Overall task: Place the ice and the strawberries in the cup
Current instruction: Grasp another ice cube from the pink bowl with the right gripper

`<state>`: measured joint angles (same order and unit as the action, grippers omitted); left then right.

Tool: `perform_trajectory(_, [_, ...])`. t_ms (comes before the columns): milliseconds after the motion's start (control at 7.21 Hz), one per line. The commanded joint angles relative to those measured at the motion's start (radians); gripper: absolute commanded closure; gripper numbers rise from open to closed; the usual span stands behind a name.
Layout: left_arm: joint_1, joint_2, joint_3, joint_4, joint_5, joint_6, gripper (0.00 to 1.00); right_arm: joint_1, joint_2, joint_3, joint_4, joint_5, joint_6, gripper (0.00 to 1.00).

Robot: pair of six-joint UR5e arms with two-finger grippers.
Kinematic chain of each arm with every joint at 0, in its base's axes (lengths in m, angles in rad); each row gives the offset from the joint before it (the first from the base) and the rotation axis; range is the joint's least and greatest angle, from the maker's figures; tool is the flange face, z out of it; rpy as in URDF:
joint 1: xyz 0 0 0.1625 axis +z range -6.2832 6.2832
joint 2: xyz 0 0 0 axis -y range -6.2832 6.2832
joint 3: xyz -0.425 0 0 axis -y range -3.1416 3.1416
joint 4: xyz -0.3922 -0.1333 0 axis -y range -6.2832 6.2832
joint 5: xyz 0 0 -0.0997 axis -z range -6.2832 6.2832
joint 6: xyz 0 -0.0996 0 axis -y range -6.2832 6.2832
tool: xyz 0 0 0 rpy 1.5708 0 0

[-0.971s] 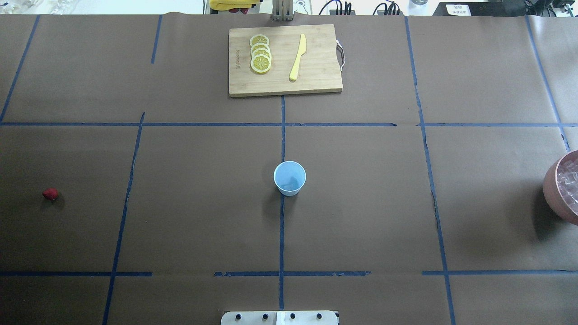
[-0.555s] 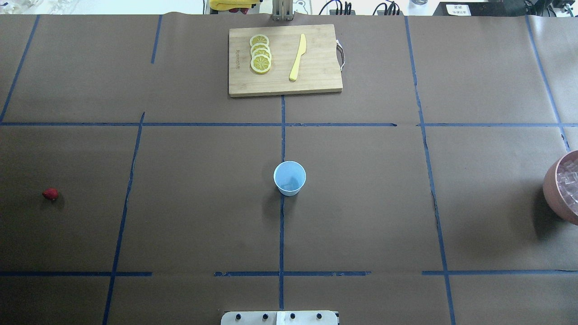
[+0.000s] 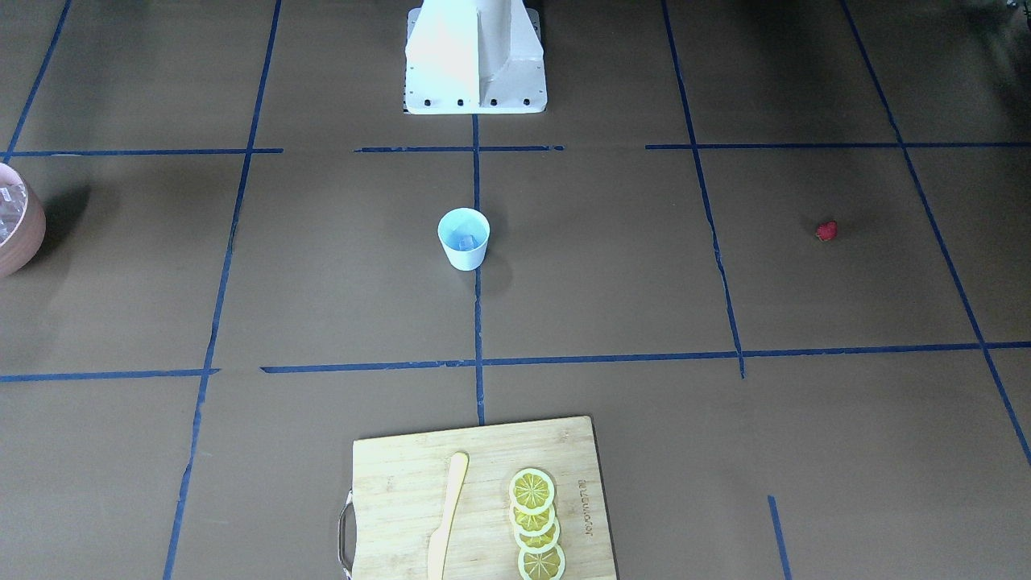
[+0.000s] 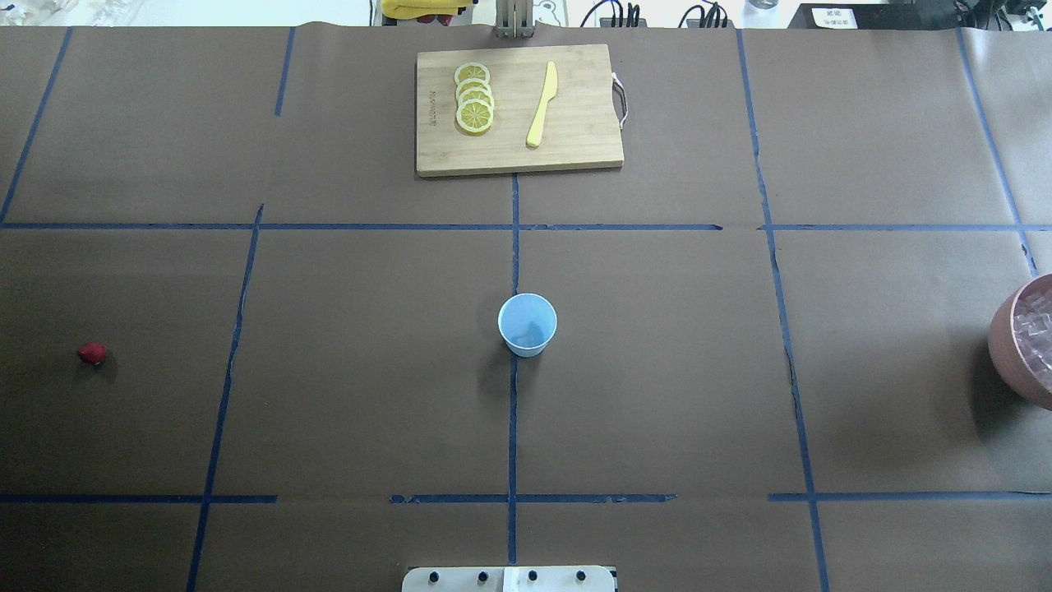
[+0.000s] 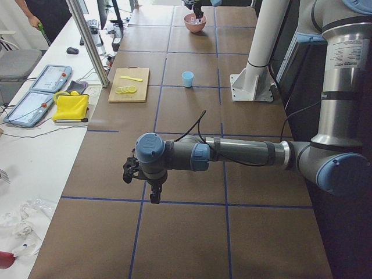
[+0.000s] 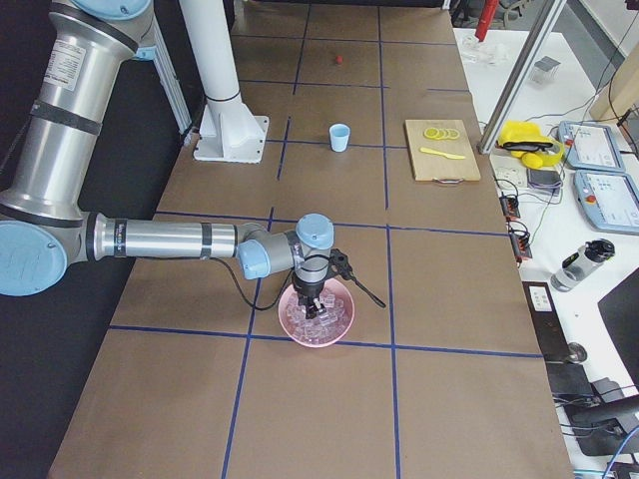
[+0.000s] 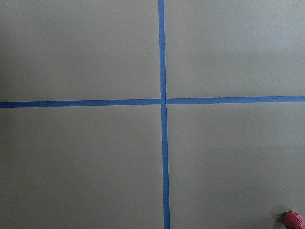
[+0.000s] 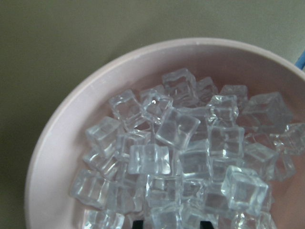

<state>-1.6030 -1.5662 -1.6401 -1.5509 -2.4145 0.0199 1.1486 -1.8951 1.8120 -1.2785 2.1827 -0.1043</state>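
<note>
The pale blue cup (image 4: 527,325) (image 3: 464,238) stands upright at the table's middle, with a bluish cube-like shape inside it in the front-facing view. The red strawberry (image 4: 92,353) (image 3: 826,231) (image 7: 293,220) lies alone at the far left. Ice (image 8: 167,157) (image 4: 1037,333) fills the pink bowl (image 6: 339,329) at the right edge. My right gripper (image 6: 312,302) hangs down into that bowl; two dark fingertips (image 8: 138,224) show apart at the wrist view's bottom edge. My left gripper (image 5: 153,196) points down over bare table short of the strawberry; I cannot tell whether it is open or shut.
A wooden cutting board (image 4: 575,156) at the table's far side carries lemon slices (image 4: 474,99) and a yellow knife (image 4: 542,104). The robot's white base (image 3: 475,56) stands at the near edge. Blue tape lines cross the brown cover.
</note>
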Motion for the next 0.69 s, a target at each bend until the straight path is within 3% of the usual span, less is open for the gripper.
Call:
perform_trajectory(0, [0.000,0.000,-0.001,0.000,0.000,0.000,0.00,-0.006,0.001,-0.010,0.001,-0.003,0.000,0.51])
perform_trajectory(555, [0.000,0.000,0.000,0.000,0.000,0.000,0.00,-0.012,0.001,-0.008,0.001,-0.001,0.000,0.51])
